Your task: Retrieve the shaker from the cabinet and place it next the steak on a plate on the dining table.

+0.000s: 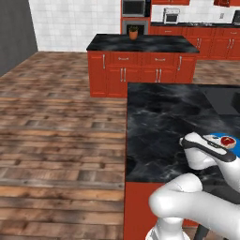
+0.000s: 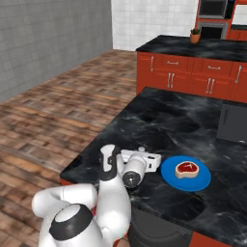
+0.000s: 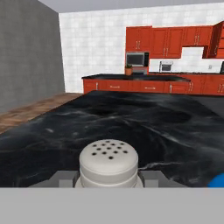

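The shaker (image 3: 108,162), white with a white holed cap, stands upright between my fingertips in the hand view, with my gripper (image 3: 108,180) shut on it just over the black marble dining table (image 3: 131,127). From the right base view my white hand (image 2: 141,162) hovers low over the table (image 2: 178,120), just left of the blue plate (image 2: 193,182) with the steak (image 2: 187,169) on it. The plate (image 1: 236,147) and steak (image 1: 228,140) also peek out behind my arm in the left base view. A blue sliver of the plate (image 3: 217,180) sits at the hand view's lower right. Red wall cabinets (image 3: 166,41) hang far off.
A second marble-topped island (image 1: 140,44) with a potted plant (image 1: 133,32) stands beyond the table. A dark inset panel (image 2: 234,123) lies at the table's far right. Wooden floor (image 1: 56,122) runs along the left side.
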